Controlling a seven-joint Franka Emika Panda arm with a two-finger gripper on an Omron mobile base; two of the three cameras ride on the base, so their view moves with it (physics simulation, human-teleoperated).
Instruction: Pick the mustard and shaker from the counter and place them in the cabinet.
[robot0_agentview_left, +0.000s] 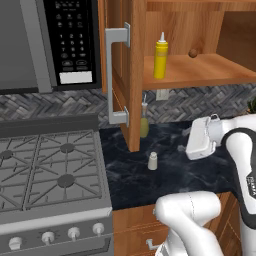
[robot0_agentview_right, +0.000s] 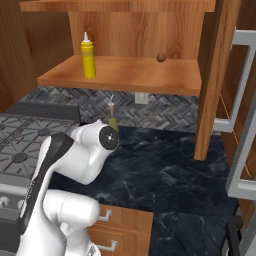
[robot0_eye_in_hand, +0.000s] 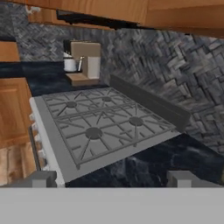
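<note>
While the mustard (robot0_agentview_left: 160, 59) already stands upright on the inner shelf of the cabinet (robot0_agentview_left: 200, 75), near that shelf's left end, the shaker (robot0_agentview_left: 152, 161) is still down on the counter (robot0_agentview_left: 165, 175), upright, near the counter's left edge beside the stove (robot0_agentview_left: 50, 170) and a little forward of the open cabinet door (robot0_agentview_left: 131, 85). That door hangs out over the counter with its long silver bar handle (robot0_agentview_left: 116, 75) facing the stove. A small brown ball (robot0_agentview_left: 192, 52) sits farther right on the same shelf, well apart from the mustard. Against the herringbone backsplash, at the back edge of the counter, a slim olive-green bottle (robot0_agentview_left: 144, 122) stands just behind the door's lower corner.

The gripper (robot0_eye_in_hand: 111, 179) hangs over the counter to the right of the shaker, clear of it, jaws spread wide and nothing between them (its two light grey tips show far apart at the bottom of the hand view). It looks sideways across the stove's grates toward a coffee machine (robot0_eye_in_hand: 84, 63) on the far counter. Above the stove a black-panelled microwave (robot0_agentview_left: 50, 42) is mounted.
</note>
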